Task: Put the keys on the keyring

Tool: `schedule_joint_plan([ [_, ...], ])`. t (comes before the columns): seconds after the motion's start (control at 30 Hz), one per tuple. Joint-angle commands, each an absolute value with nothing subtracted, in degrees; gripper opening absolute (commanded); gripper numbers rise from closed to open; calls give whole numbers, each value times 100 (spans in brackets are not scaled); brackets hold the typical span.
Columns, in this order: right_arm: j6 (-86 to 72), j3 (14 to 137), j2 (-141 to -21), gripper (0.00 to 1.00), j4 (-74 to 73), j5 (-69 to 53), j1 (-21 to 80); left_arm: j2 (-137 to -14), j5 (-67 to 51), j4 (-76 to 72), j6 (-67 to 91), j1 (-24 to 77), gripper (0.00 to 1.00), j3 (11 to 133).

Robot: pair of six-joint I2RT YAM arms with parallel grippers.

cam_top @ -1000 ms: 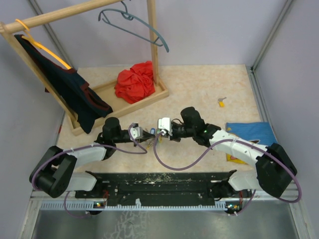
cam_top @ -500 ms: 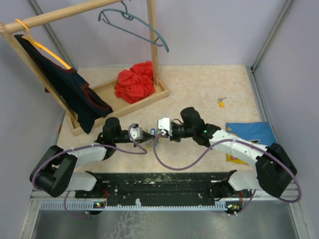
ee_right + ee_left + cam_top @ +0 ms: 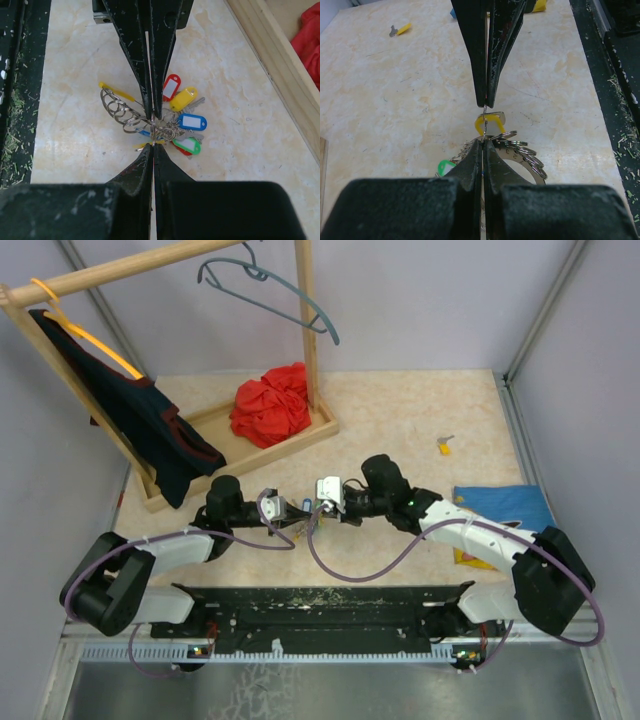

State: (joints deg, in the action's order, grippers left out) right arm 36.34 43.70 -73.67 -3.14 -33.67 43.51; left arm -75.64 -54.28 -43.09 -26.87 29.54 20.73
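My left gripper (image 3: pixel 484 141) and right gripper (image 3: pixel 486 104) meet tip to tip well above the table, both shut on the thin grey keyring (image 3: pixel 484 121), which shows edge-on as a wire between them. A yellow key tag sits behind the wire. In the right wrist view, the keys (image 3: pixel 186 121) fan out under the tips with red (image 3: pixel 171 87), yellow (image 3: pixel 183 98), blue (image 3: pixel 192 121) and green tags (image 3: pixel 188 145). Several small split rings (image 3: pixel 118 109) trail to their left. From above, the grippers (image 3: pixel 303 508) hide the bunch.
A loose key with a yellow tag (image 3: pixel 444 446) lies at the far right. A blue cloth (image 3: pixel 500 504) lies by the right arm. A wooden rack (image 3: pixel 250 455) stands behind, with a red cloth (image 3: pixel 272 403), a dark garment (image 3: pixel 150 425) and a grey hanger (image 3: pixel 270 288).
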Motion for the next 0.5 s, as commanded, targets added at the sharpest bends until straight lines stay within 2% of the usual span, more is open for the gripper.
schedule_joint_plan([
  [0.0, 3591, 4711, -7359, 0, -209, -3605, 4413, -7579, -5607, -4429, -2742, 2980, 1, 2092],
  [0.47, 3394, 4851, -7506, 0, -287, -3674, 4412, -7559, -5651, -4421, -2743, 2980, 1, 2090],
])
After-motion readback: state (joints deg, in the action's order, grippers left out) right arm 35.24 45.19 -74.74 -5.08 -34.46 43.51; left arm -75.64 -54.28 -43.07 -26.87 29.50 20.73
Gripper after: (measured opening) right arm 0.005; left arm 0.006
